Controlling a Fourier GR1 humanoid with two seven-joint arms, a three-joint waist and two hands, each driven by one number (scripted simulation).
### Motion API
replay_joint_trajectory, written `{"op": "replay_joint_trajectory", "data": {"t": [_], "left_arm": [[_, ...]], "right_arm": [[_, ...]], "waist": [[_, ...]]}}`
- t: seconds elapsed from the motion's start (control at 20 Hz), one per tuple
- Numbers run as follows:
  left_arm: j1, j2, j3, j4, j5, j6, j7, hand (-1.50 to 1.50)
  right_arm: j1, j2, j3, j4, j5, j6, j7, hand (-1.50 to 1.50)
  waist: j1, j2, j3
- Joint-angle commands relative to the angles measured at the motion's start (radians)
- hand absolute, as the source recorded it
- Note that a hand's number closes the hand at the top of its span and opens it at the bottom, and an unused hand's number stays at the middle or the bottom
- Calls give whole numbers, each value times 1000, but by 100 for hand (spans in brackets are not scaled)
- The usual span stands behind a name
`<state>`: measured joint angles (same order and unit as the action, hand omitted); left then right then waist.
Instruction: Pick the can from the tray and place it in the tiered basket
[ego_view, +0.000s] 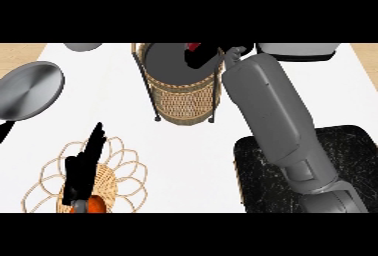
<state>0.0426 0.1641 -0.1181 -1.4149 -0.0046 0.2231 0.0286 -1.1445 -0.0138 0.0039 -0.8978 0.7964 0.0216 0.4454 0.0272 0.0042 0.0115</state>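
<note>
Wicker tiered basket (184, 95) stands at the counter's far middle on a black wire frame, dark round tier on top; right hand (210, 56) is over that tier, fingers curled round the can (193, 46), of which only a red sliver shows at the basket's far rim; black tray (258, 170) lies near right, partly under the right forearm, nothing visible on it; low wire-and-wicker basket (85, 182) near left holds an orange object (94, 204); left hand (87, 165) rests above it, fingers straight; grey pan (28, 90) sits far left.
</note>
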Motion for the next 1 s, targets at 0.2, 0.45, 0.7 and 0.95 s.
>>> {"op": "replay_joint_trajectory", "data": {"t": [0.2, 0.45, 0.7, 0.95], "left_arm": [[16, -40, -35, 40, -26, 12, -2, 0], [18, -37, -49, 8, -38, 8, 22, 0], [59, -21, 0, 20, -9, -2, -22, 0], [67, -23, 10, -9, 2, 0, -7, 0]], "right_arm": [[-34, 13, -80, 129, -300, -102, -45, -150], [-25, 14, -108, 153, -474, -222, -151, -150], [-4, 14, -164, 83, -492, -301, -228, -150], [-13, -127, -247, 47, -453, -417, -166, -150]], "waist": [[15, 6, -12], [16, 4, -11], [-12, -3, -11], [-29, -7, -12]]}}
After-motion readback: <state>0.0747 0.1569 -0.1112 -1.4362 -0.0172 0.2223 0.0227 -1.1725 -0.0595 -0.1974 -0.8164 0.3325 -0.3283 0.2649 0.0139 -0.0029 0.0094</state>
